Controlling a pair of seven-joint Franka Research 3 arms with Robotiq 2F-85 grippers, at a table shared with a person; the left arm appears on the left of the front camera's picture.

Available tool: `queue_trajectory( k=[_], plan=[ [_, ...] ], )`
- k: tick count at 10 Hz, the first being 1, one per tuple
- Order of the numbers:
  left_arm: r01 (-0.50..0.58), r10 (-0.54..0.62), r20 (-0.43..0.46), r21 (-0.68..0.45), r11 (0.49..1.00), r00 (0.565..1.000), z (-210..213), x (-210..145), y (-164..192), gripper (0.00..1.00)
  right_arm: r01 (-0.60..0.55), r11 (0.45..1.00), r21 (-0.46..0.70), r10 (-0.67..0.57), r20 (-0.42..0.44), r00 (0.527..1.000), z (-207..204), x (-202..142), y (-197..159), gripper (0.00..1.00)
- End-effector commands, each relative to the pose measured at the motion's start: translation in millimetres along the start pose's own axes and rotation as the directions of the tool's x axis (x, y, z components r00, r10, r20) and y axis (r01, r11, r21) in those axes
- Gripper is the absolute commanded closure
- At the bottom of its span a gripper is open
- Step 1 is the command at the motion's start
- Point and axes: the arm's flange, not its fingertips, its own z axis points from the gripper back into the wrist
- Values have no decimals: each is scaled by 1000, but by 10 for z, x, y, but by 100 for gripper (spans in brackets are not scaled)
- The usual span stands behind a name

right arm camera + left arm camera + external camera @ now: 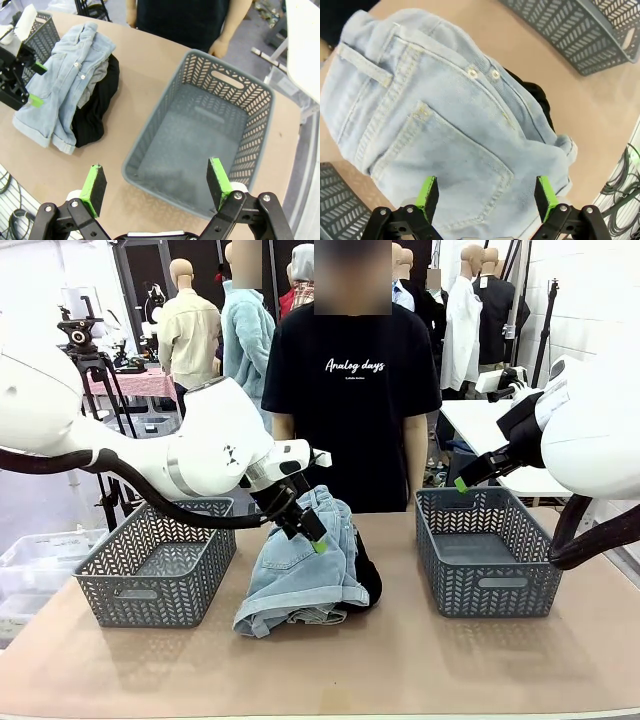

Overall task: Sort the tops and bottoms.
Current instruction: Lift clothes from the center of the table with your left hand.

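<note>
The tops and bottoms lie in one heap mid-table. Light blue denim shorts sit on top, over a black garment and a grey one. My left gripper hangs open just above the shorts' upper part. In the left wrist view the denim shorts lie close under the left gripper, with nothing between its green pads. My right gripper hovers open over the right basket. In the right wrist view the right gripper is open above the basket's near rim.
A second grey basket stands at the left of the table, holding nothing. A person in a black T-shirt stands at the far edge, one hand by the right basket. Bare tabletop lies in front of the heap.
</note>
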Motion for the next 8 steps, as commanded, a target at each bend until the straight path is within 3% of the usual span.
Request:
queue_trajectory(
  k=[1,3,6,8],
  plan=[
    [18,-19,57,12,1000,998,-8,67,42,0,1,1000,3,-1,8,1000,-10,2,-12,0],
    [12,-13,61,25,1000,998,-67,72,59,0,1,1000,3,-1,8,1000,-10,2,-12,0],
    [33,-46,83,148,988,996,-25,134,84,0,1,1000,3,-1,8,1000,-10,2,-12,0],
    [11,-25,94,150,989,995,-31,158,145,0,1,1000,3,-1,8,1000,-10,2,-12,0]
  ],
)
